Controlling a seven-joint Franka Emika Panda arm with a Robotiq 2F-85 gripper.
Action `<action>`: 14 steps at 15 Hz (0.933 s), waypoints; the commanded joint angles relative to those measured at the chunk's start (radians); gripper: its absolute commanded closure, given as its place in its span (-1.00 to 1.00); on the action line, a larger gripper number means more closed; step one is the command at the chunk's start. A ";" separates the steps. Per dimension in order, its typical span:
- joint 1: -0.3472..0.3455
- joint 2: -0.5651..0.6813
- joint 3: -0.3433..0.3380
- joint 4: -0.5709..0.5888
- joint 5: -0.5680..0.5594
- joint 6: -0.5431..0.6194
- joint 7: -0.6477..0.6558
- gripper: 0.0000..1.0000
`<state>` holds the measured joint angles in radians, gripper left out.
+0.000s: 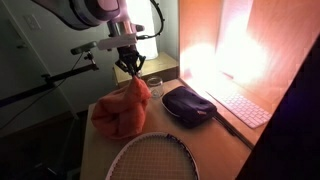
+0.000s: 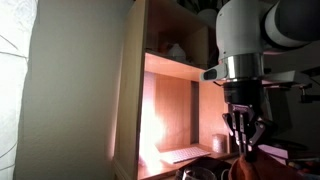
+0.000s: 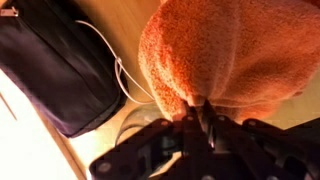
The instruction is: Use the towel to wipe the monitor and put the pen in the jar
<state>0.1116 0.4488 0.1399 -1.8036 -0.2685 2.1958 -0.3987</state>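
At the left end of the table [image 1: 215, 135], in an exterior view, we find the towel [image 1: 122, 108] bunched and hanging from the claw [image 1: 128, 66], whose jaws are closed tight on the cloth's top. The wrist view shows the fingers [image 3: 180, 128] meeting on a fold of it. Its lower end rests on the wood.

Just right of the claw stands the jar [image 1: 153, 86], then a dark pouch [image 1: 188, 105], then a white keyboard [image 1: 243, 106], and farthest right the monitor. So the monitor lies to the right of the claw and well apart from it, upright, with jar, pouch and keyboard between. We judge the cloth must be lifted over these and pressed against the glowing face.

Glare washes out the monitor's frame, and the picture's edge cuts it off. We cannot find the pen in any view. A racket [image 1: 150, 160] is cut off at the bottom, as is the towel [image 2: 250, 165] in an exterior view.
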 commanded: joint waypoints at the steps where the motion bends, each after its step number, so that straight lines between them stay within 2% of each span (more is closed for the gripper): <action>1: -0.008 -0.154 0.010 -0.155 0.031 0.104 0.034 0.89; 8: -0.021 -0.381 0.001 -0.379 0.126 0.300 0.060 0.90; 14: -0.011 -0.543 -0.016 -0.537 0.139 0.419 0.104 0.90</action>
<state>0.0964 0.0128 0.1309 -2.2357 -0.1340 2.5477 -0.3402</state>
